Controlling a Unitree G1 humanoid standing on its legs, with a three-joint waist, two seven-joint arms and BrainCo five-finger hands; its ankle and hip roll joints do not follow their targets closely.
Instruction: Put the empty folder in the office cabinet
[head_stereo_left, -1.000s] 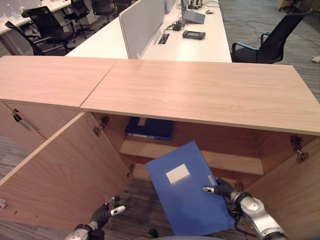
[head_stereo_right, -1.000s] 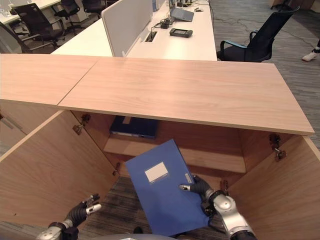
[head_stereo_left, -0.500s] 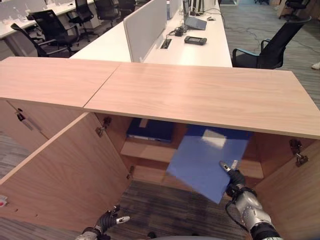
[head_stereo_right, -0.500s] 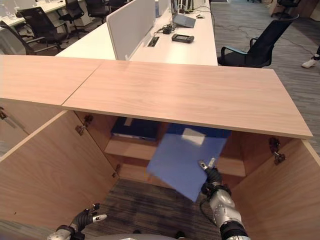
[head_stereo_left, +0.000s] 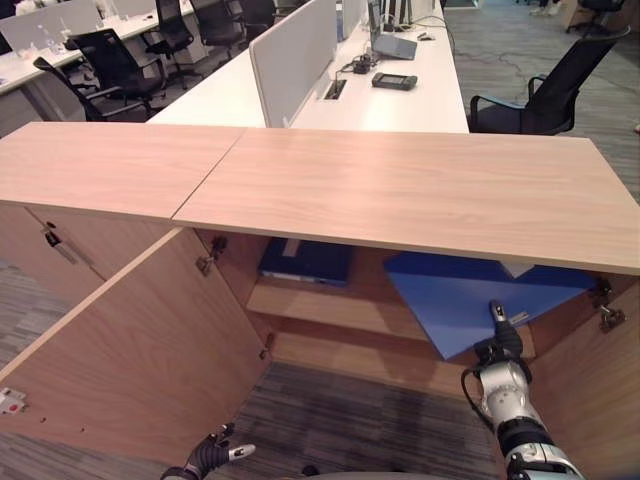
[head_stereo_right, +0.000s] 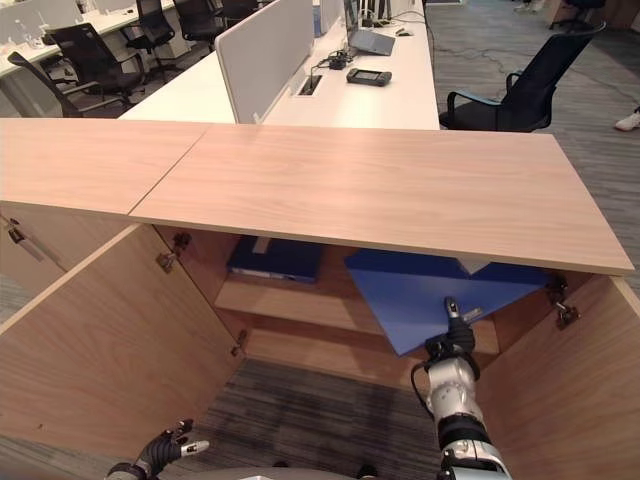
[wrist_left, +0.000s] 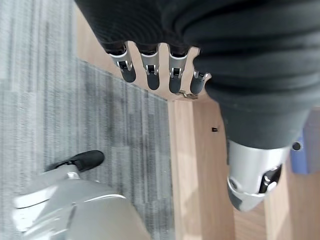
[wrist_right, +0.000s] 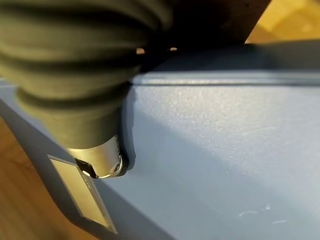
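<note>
The right hand (head_stereo_left: 497, 352) grips the near corner of the blue folder (head_stereo_left: 470, 295): one of its fingers (head_stereo_left: 496, 312) lies straight up along the folder's top face, and in the right wrist view the thumb (wrist_right: 102, 157) presses on the blue cover beside a pale label (wrist_right: 82, 192) — a pinch on the edge. The folder lies nearly flat, tilted a little, with its near corner lowest at the hand. Its long axis runs from near left to far right into the office cabinet (head_stereo_left: 420, 200), and its far part is hidden under the cabinet's wooden top. It sits at the level of the inner shelf (head_stereo_left: 330, 308), in the right half of the opening; whether it rests on the shelf or hangs just above it I cannot tell.

On the left part of the same shelf lies a second dark blue folder (head_stereo_left: 306, 262), flat and apart from the held one. Both cabinet doors stand open — the left door (head_stereo_left: 130, 350) swung wide, the right door (head_stereo_left: 600, 400) beside the right arm.

The left hand (head_stereo_left: 212, 455) hangs low over the grey carpet (head_stereo_left: 350, 420), its fingers (wrist_left: 150, 75) straight and relaxed, holding nothing.

Behind the cabinet runs a white bench (head_stereo_left: 400, 90) with a divider panel (head_stereo_left: 290, 55), and black office chairs (head_stereo_left: 545, 85) stand around it.
</note>
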